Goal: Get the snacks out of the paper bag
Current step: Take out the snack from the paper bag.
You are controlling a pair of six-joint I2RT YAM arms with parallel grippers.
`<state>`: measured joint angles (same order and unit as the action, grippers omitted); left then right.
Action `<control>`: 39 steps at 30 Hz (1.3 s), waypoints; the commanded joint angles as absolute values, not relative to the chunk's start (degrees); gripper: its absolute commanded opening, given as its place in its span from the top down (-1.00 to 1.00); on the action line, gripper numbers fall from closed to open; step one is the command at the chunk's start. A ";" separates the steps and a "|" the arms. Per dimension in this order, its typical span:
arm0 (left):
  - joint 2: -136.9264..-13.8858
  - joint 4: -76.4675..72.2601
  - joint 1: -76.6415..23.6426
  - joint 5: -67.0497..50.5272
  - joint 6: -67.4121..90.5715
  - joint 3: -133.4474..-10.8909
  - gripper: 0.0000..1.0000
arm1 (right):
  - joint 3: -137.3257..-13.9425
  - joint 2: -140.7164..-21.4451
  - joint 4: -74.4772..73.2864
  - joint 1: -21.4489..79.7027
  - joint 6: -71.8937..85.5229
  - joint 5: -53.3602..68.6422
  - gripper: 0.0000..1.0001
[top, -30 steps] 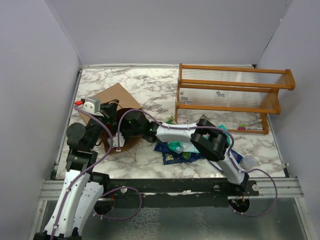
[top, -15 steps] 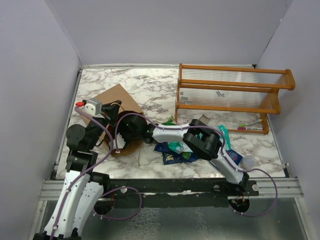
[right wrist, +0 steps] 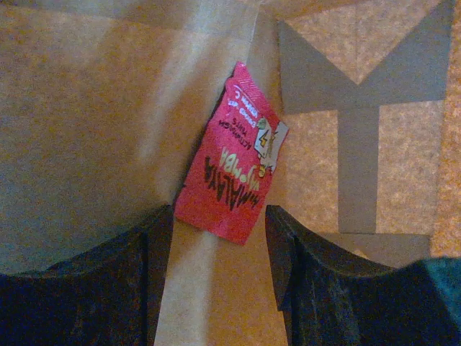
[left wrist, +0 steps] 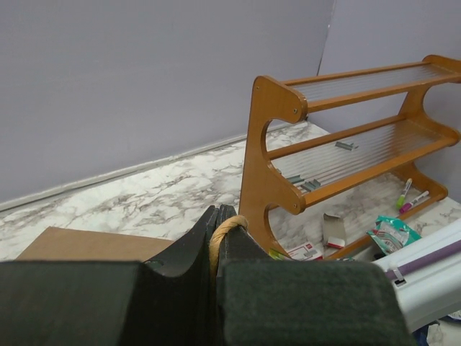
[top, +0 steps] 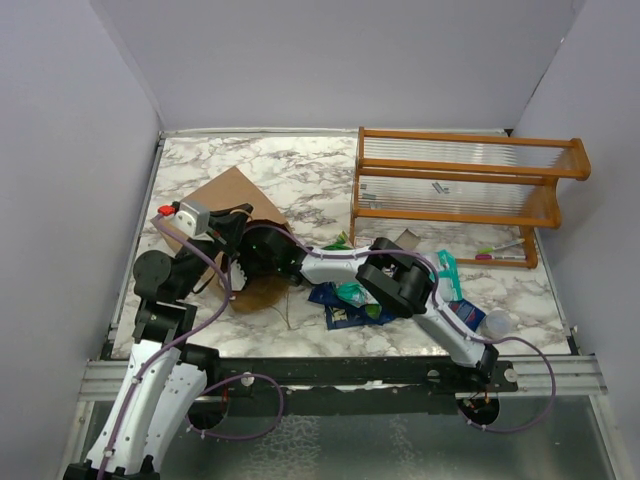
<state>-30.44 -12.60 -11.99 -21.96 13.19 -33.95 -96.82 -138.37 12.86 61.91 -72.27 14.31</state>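
Note:
The brown paper bag (top: 232, 200) lies on its side at the table's left, its mouth toward the middle. My left gripper (left wrist: 218, 220) is shut on the bag's twisted-paper handle (left wrist: 223, 234) and holds the mouth up. My right gripper (right wrist: 220, 231) is deep inside the bag, open, its fingertips (right wrist: 162, 227) on either side of the lower edge of a pink-red snack packet (right wrist: 232, 173) lying on the bag's inner wall (right wrist: 86, 115). Several blue, green and teal snack packets (top: 350, 300) lie in a heap on the marble just outside the bag.
An orange-brown wooden slatted rack (top: 460, 195) stands at the back right, also seen in the left wrist view (left wrist: 346, 144). A small red-and-white packet (left wrist: 302, 251) and a grey card (left wrist: 333, 229) lie by its foot. Pens (top: 497, 252) lie by the rack's right end.
My right arm has moved down, deeper into the bag. My left gripper has shifted slightly to the right with the handle held.

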 commanded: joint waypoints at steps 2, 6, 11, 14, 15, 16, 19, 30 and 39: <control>-30.40 -16.30 -12.47 -24.73 13.74 -33.75 1.00 | -99.42 -142.18 14.87 61.61 -74.53 12.13 -0.08; -30.50 -16.26 -12.62 -24.72 13.74 -33.67 1.00 | -99.58 -143.17 14.56 61.52 -79.20 12.08 -0.08; -31.04 -16.66 -12.71 -24.52 14.03 -33.66 1.00 | -99.03 -144.03 19.83 61.46 -79.95 13.00 -0.13; -31.28 -17.14 -12.79 -24.57 14.42 -33.53 1.00 | -103.17 -147.27 24.20 61.52 -79.17 11.52 -0.12; -31.29 -17.06 -12.83 -24.48 14.54 -33.57 1.00 | -104.42 -148.59 26.06 61.45 -78.96 10.53 -0.11; -31.24 -16.91 -12.83 -24.36 14.57 -33.52 1.00 | -106.01 -149.84 26.58 61.37 -79.08 9.54 -0.10; -31.27 -16.54 -12.87 -24.20 14.62 -33.41 1.00 | -109.42 -152.18 28.51 61.03 -78.71 7.61 -0.03; -31.06 -12.30 -13.01 -15.53 12.83 -34.10 1.00 | -99.40 -144.19 34.94 60.03 -78.98 9.97 0.82; -30.87 -11.51 -12.65 -12.00 12.10 -33.81 1.00 | -85.62 -131.52 36.23 60.03 -74.97 9.91 0.98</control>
<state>-31.40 -11.14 -12.88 -15.16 12.88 -33.50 -89.76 -138.65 31.75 59.79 -77.47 9.47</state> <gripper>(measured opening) 0.010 0.017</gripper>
